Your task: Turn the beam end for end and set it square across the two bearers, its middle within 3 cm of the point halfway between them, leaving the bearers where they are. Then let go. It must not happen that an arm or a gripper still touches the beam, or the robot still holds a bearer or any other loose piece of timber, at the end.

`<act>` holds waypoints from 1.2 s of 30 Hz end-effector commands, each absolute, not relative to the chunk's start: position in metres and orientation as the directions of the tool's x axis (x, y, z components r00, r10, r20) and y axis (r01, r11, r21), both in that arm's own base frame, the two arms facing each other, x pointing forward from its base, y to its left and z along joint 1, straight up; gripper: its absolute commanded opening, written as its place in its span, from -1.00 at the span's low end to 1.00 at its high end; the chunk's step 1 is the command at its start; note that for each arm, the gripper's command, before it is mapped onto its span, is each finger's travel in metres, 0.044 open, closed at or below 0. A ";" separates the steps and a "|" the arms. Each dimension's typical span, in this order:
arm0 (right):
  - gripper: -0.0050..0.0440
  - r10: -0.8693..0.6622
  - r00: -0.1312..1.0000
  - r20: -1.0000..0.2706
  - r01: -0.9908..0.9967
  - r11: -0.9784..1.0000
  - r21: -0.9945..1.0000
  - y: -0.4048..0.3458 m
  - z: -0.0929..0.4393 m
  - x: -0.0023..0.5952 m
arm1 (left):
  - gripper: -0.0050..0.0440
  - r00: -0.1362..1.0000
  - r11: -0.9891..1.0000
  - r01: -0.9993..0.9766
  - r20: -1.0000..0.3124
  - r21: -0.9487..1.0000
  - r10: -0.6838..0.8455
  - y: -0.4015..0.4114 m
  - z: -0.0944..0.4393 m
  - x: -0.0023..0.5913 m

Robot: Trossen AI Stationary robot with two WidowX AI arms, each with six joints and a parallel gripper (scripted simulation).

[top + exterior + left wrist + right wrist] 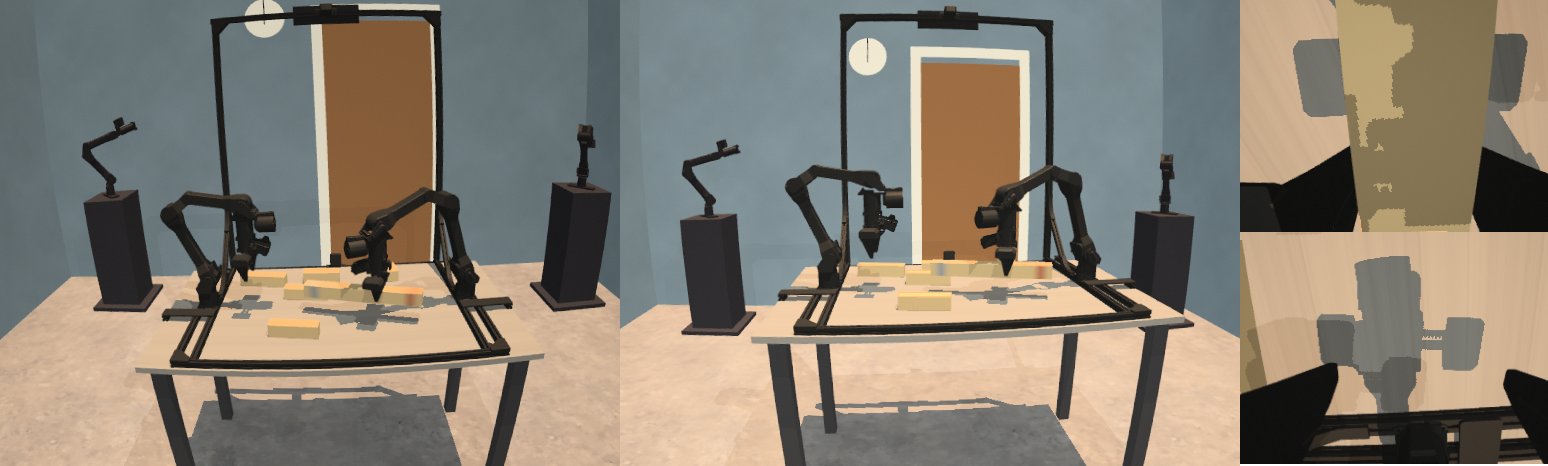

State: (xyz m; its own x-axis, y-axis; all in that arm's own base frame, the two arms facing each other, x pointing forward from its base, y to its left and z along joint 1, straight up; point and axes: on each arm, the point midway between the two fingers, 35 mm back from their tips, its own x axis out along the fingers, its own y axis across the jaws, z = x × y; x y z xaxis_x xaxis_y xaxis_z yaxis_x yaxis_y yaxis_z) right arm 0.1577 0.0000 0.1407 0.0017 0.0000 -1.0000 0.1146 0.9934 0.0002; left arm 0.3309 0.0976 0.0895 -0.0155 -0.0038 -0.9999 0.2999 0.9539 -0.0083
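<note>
Counter: a pale wood-topped table (380, 343) (970, 313) (1270, 100) (1510, 292), below both pincers.
Frame: tall, black, metal (217, 100) (844, 100), behind both pincers at its upright part.
Beam: a long pale-yellow wooden bar with square edges (350, 291) (970, 268) (1440, 100), clamped partway along in the left pincer and held up off the counter, its shadow falling apart from it. The end with the blue-grey band reaches from that pincer toward the right pincer; the end with the red-brown band reaches toward the left arm's base.
Front block: short, yellow, wooden (293, 329) (924, 301), on the counter, nearer the viewer than either pincer.
Middle block: same make (293, 291) (927, 278), between the pincers, partly overlapped by the beam in the top view; whether they touch, I cannot tell.
Side block: same make (263, 279) (880, 269), near the right pincer, on its inner side.
Back blocks: one yellow block (320, 274) beyond the beam's blue-grey end, another (393, 273) behind the left pincer.
Bearers: which blocks these are, I cannot tell.
Left pincer: black, two-fingered (376, 298) (1005, 273) (1415, 150), closed on the beam.
Right pincer: black, two-fingered (244, 278) (871, 256) (1421, 369), fingers wide apart, nothing between them, above the counter.
</note>
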 end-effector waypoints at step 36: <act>1.00 0.000 0.000 -1.000 0.117 0.993 0.000 0.000 0.141 0.157 | -0.80 0.000 0.985 0.174 -1.000 0.000 0.000 0.086 0.093 0.378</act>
